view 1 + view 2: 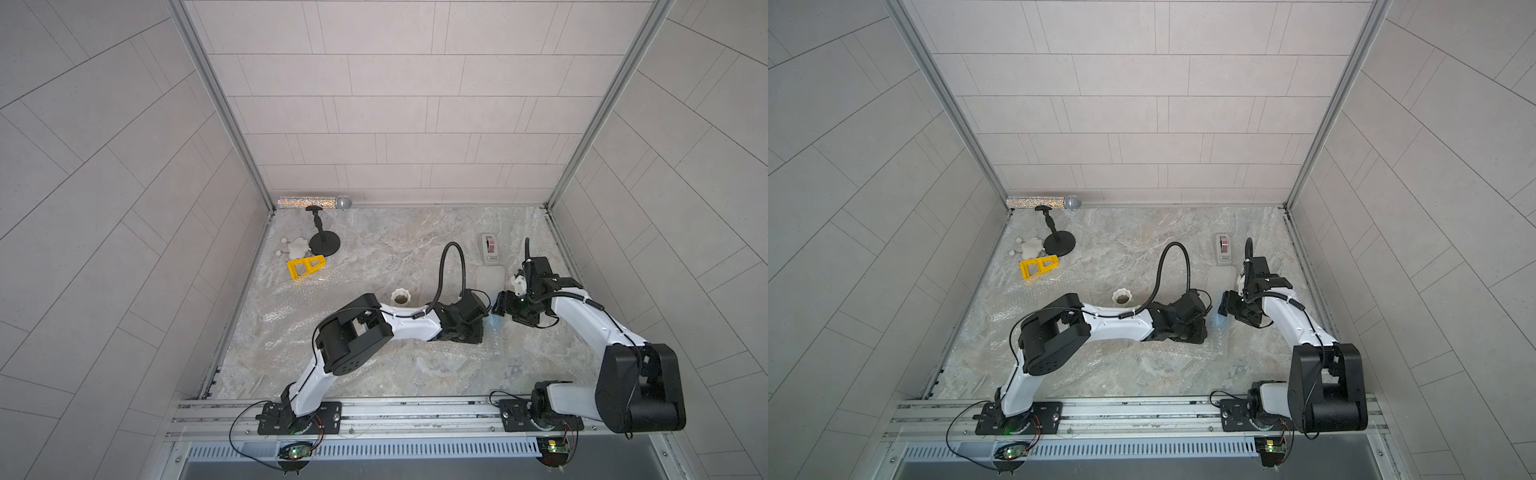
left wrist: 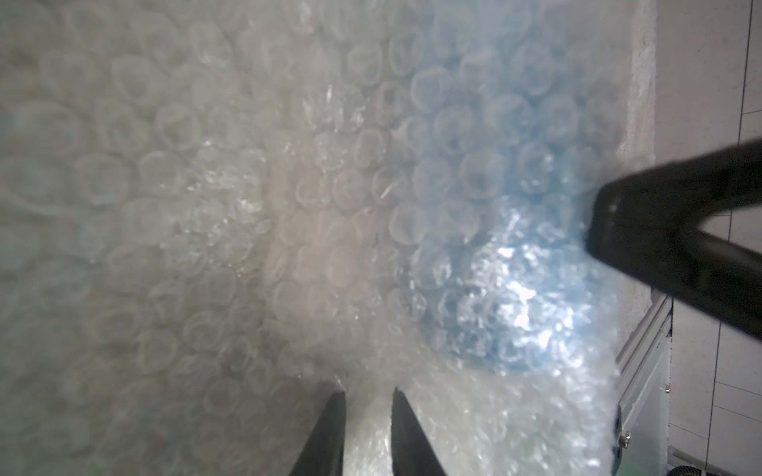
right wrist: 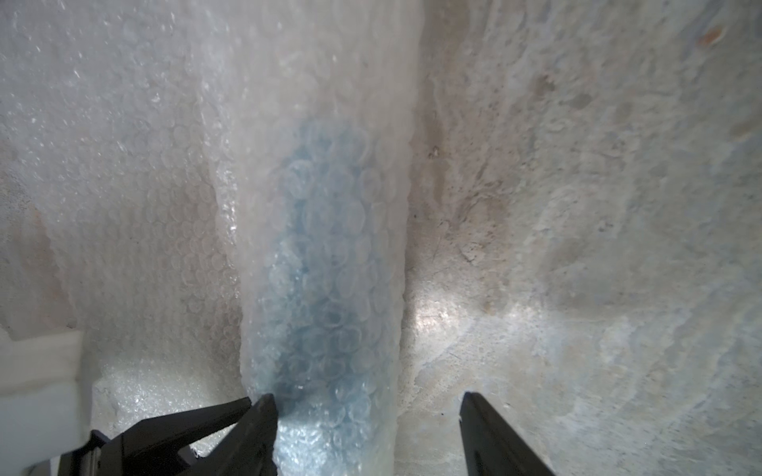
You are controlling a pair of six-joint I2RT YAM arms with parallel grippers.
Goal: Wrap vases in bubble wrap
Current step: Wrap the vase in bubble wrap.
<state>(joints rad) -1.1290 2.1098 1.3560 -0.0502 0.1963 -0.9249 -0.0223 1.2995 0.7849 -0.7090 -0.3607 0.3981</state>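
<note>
From the near edge of the tabletop [image 1: 374,374], where both arms are bolted to the rail, they lean in and meet right of the middle, over the bubble wrap [image 1: 291,309] spread across much of the marbled surface. The light-blue vase [image 3: 321,268] lies on its side between them, rolled inside the wrap, so only a blue blur shows through the bubbles. The left gripper [image 2: 367,428] has its fingers close together with a fold of wrap pinched between them, just beside the vase's rounded body. The right gripper [image 3: 367,416] has its fingers spread. One is at the side of the roll and the other is over bare tabletop, so it grips nothing. I'd say the blue vase is the one being wrapped, with its roll formed but loose. Next, I reckon, the right fingers need to close on the roll or pin it while the left draws the wrap snug. That calls for a gentle touch, since the film slips and the ceramic can roll. Just beyond the left arm the white ribbed vase [image 1: 401,297] stands upright and unwrapped. Farther on, toward the far-right corner, sits the grey tape dispenser [image 1: 491,249]. In the far-left corner are a glittery microphone [image 1: 316,203], a black stand [image 1: 324,243] and a yellow plastic piece [image 1: 305,268].
</note>
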